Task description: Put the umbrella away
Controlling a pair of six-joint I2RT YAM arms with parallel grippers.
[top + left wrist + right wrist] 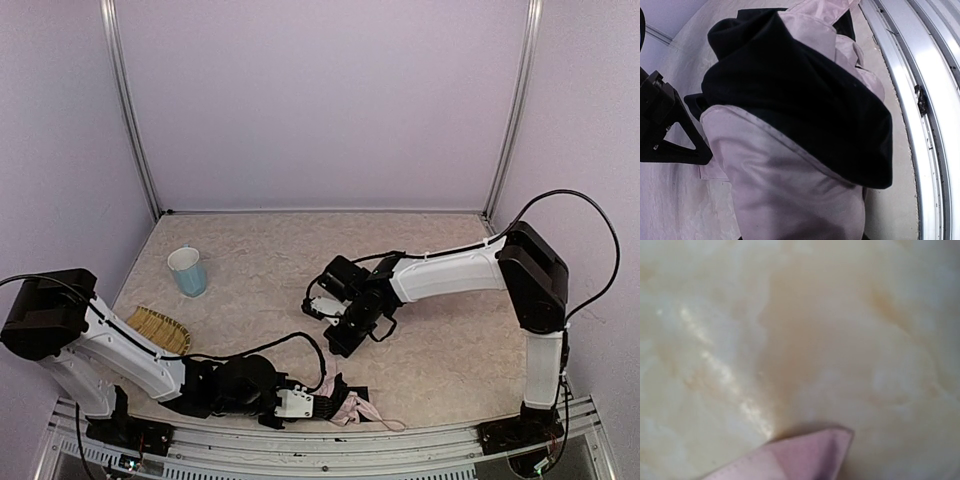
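The umbrella lies folded at the table's near edge, a bundle of pale pink fabric with black underside showing. My left gripper reaches in from the left and is shut on it. The bundle fills the left wrist view and hides the fingers. My right gripper points down at the table just behind the bundle. It shows black at the left edge of the left wrist view, beside a pink flap. A pink fabric corner pokes out at the bottom of the right wrist view; the jaws seem shut on it.
A pale blue cup stands at the left back. A woven yellow tray lies at the left, by the left arm. A metal rail runs along the near edge, close beside the umbrella. Walls enclose the table.
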